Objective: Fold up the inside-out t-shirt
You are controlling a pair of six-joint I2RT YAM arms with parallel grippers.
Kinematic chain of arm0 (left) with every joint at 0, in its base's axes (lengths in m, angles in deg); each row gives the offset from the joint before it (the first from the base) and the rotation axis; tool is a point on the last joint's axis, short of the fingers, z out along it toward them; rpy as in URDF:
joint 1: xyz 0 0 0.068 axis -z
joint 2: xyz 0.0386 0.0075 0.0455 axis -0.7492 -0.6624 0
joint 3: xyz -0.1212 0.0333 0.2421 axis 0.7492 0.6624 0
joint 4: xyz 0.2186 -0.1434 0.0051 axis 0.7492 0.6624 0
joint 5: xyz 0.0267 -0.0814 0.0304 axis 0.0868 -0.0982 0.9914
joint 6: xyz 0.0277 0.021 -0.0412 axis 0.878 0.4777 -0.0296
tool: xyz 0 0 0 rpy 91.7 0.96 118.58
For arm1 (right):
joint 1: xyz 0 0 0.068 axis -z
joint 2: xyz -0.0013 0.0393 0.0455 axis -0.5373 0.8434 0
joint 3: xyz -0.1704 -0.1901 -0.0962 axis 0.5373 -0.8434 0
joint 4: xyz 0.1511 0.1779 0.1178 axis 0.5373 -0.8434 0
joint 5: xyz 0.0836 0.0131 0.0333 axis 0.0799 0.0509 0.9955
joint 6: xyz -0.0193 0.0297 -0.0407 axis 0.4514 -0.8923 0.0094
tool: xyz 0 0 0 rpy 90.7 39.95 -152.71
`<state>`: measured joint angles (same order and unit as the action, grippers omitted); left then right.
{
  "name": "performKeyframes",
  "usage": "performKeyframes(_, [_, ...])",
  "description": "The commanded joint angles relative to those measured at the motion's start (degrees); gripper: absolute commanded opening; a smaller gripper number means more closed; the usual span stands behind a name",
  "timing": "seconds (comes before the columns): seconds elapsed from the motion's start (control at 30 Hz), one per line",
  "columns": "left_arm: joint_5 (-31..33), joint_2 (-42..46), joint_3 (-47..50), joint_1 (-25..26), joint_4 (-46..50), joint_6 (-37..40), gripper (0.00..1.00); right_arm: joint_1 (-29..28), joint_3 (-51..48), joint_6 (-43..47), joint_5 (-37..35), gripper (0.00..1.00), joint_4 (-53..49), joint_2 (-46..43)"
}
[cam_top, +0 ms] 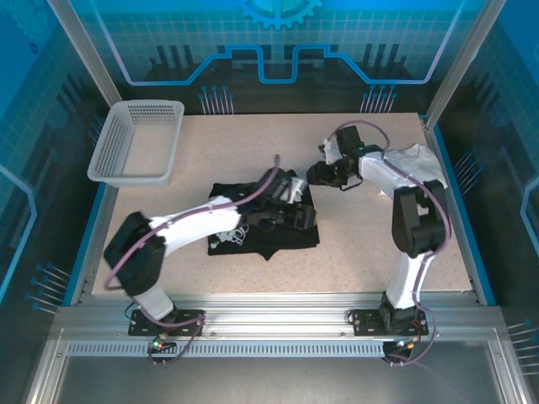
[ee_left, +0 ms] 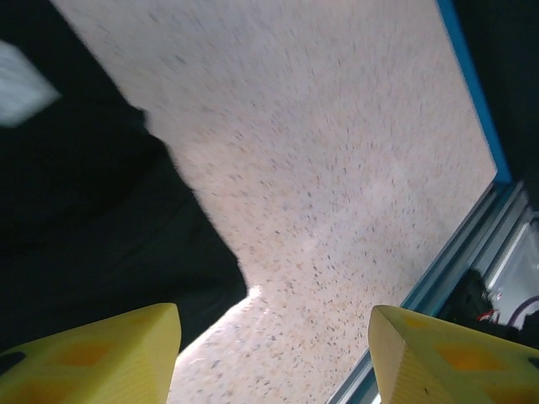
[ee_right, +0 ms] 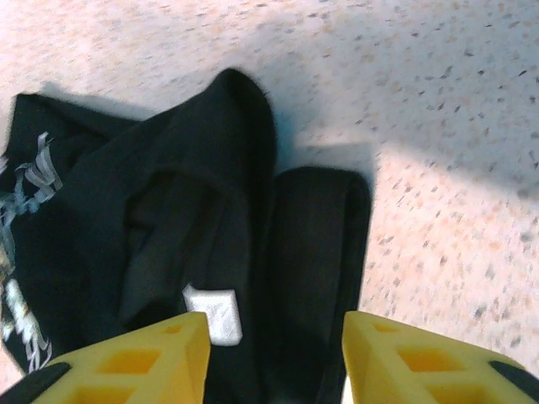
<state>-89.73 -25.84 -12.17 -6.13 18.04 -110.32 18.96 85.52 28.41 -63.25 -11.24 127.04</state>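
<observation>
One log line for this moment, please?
t-shirt: partly folded on table | left gripper: open, empty, at t-shirt edge | right gripper: open, empty, near t-shirt

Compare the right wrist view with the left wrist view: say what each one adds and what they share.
Right wrist adds: the t-shirt's white tag and pale print at its left edge, seen past the open right gripper. Left wrist adds: the table's blue border and metal frame, beyond the open left gripper. Shared: black t-shirt cloth lying on the speckled table.
</observation>
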Motion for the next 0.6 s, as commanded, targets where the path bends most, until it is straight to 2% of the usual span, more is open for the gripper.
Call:
performKeyframes(0.0, [1.79,6.33,6.97,-9.82,1.34,-3.43,0.62,-2.09,-3.77,-0.57,0.34,0.53,3.79,-5.38])
performKeyframes(0.07, [0.46,8.10,10.76,-15.45,0.23,-5.61,0.62,-3.64,-3.35,-1.90,-1.09,0.57,5.77,-4.23])
performKeyframes(0.13, [0.19,9.23,12.90,-18.98,0.39,-6.50,0.62,-4.70,-1.71,-3.28,-2.52,0.60,6.98,-1.83])
performKeyframes(0.3, [2.12,9.95,14.33,-20.11,2.31,-4.13,0.62,-6.16,4.58,-6.09,-5.24,0.60,8.10,6.40])
performKeyframes(0.37, [2.68,9.50,15.18,-20.07,1.99,-3.60,0.62,-6.75,7.19,-6.23,-5.09,0.57,8.43,9.83])
performKeyframes(0.4, [2.56,9.09,15.60,-20.07,1.73,-3.41,0.62,-6.97,8.75,-6.25,-5.07,0.51,8.29,11.62])
performKeyframes(0.5, [0.12,6.57,16.20,-19.45,0.93,-2.81,0.62,-6.79,11.37,-5.43,-5.56,0.21,6.92,13.97])
performKeyframes(0.57, [-1.49,5.07,16.67,-18.01,-0.46,-2.48,0.62,-6.41,11.03,-4.38,-6.05,0.12,6.04,12.87])
